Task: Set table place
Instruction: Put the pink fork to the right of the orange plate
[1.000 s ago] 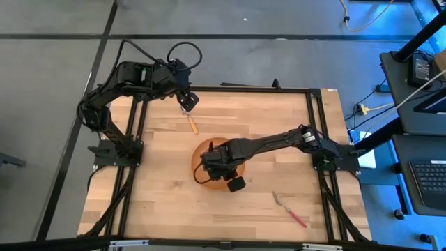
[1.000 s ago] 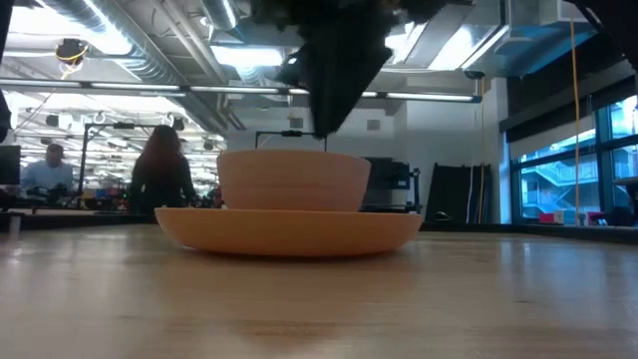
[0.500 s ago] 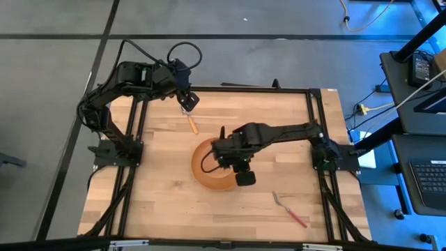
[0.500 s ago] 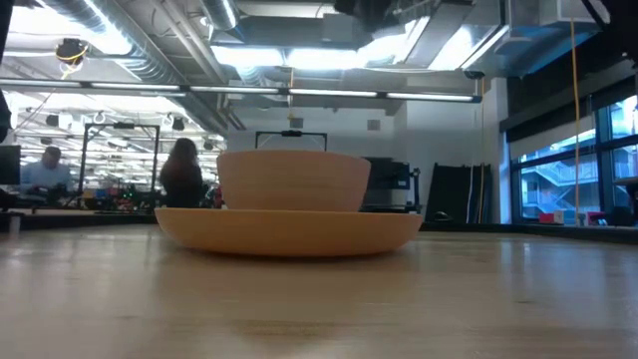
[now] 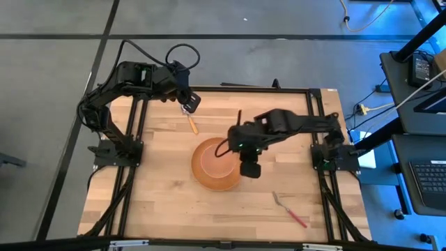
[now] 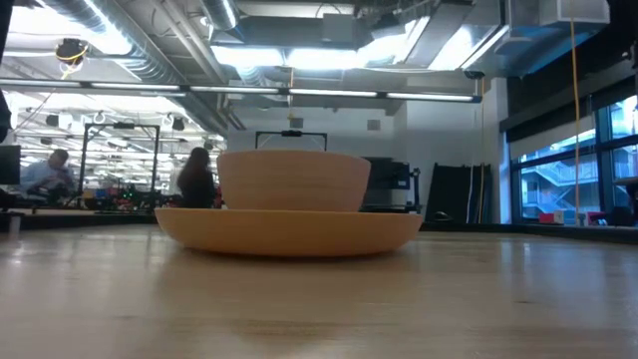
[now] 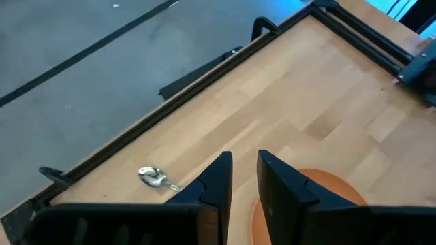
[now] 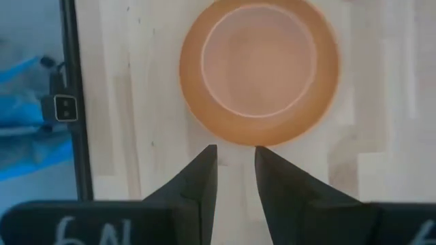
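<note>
Bare planks surround plate and bowl; both grippers' jaws slightly spread, empty.

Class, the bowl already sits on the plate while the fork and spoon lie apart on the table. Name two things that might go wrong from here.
1. The fork lies flat on the table, so the right claw may struggle to pinch it.
2. The spoon lies near the far edge under the left claw; a nudge might push it off.
3. Cutlery placed beside the plate could bump it and shift the bowl.
</note>
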`<control>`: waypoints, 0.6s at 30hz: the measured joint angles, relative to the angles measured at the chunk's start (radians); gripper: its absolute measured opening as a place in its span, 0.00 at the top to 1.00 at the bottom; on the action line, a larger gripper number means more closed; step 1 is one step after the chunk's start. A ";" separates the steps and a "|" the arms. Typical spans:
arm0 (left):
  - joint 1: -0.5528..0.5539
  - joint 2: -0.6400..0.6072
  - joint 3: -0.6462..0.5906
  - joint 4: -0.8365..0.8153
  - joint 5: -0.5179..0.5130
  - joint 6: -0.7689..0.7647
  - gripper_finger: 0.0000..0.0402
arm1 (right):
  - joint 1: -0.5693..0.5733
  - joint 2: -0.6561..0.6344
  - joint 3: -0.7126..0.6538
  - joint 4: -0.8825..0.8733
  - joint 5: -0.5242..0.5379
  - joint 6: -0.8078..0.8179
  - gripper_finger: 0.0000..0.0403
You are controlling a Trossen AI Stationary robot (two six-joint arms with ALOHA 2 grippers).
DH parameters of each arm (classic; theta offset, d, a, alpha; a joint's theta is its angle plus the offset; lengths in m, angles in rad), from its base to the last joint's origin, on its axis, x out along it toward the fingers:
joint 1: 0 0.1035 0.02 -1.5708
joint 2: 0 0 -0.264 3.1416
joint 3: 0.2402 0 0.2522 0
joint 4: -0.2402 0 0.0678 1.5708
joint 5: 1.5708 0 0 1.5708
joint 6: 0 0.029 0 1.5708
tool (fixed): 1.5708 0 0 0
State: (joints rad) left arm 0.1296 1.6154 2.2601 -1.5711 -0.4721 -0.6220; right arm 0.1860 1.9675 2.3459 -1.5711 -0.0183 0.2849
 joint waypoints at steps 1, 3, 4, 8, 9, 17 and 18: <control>0.000 0.000 0.000 0.000 0.000 0.001 0.84 | 0.000 -0.014 0.000 0.000 0.009 0.003 0.75; 0.000 0.000 0.000 0.000 0.000 0.003 0.84 | 0.000 -0.040 0.000 0.000 0.025 0.031 0.75; 0.000 0.000 0.000 0.000 0.000 0.003 0.84 | 0.000 -0.053 0.000 0.000 0.026 0.053 0.75; 0.000 0.000 0.000 0.000 0.000 0.013 0.84 | 0.003 -0.095 -0.012 -0.001 0.027 0.136 0.75; 0.000 0.000 0.000 0.000 0.000 0.023 0.84 | 0.005 -0.099 -0.020 0.000 0.027 0.162 0.75; 0.000 0.000 0.000 0.000 0.000 0.032 0.84 | 0.028 -0.128 -0.135 0.000 -0.004 0.432 0.75; -0.001 0.000 0.000 0.000 0.000 0.041 0.84 | 0.033 -0.137 -0.151 0.000 -0.009 0.446 0.75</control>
State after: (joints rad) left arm 0.1290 1.6154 2.2601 -1.5711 -0.4724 -0.5815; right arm 0.2194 1.8301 2.1949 -1.5710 -0.0270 0.7312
